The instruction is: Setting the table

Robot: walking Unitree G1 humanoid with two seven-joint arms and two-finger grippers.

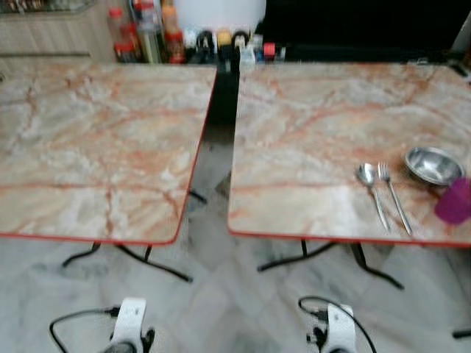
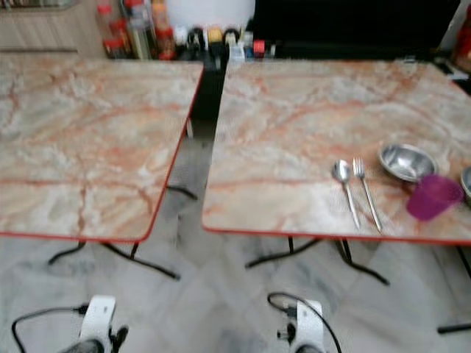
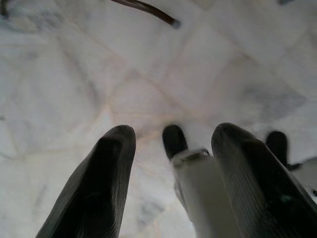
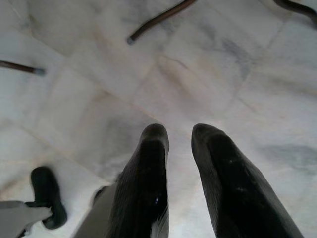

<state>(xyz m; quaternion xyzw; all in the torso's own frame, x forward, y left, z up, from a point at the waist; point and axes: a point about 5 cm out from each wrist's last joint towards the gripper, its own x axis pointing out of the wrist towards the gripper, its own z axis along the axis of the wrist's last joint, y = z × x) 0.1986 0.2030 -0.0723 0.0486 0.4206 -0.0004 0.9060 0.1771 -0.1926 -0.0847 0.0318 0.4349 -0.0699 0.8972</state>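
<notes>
Count: two marble-top tables, left [image 1: 96, 147] and right [image 1: 324, 125]; one spoon [image 1: 372, 191], one fork [image 1: 394, 195], two steel bowls [image 1: 433, 165], one purple cup [image 1: 454, 201].

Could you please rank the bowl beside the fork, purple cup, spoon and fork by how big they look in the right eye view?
1. Bowl, widest.
2. Purple cup, somewhat smaller; it sits nearer the camera, so this is unsure.
3. Fork and spoon: similar length, too close to rank.

Two marble-pattern tables [image 2: 294, 132], dark gap between. On the right one: spoon [image 2: 344, 184] beside fork [image 2: 366, 193], two steel bowls [image 2: 406, 162], purple cup [image 2: 433, 196]. Both arms low near bottom edge, tables ahead of them.
</notes>
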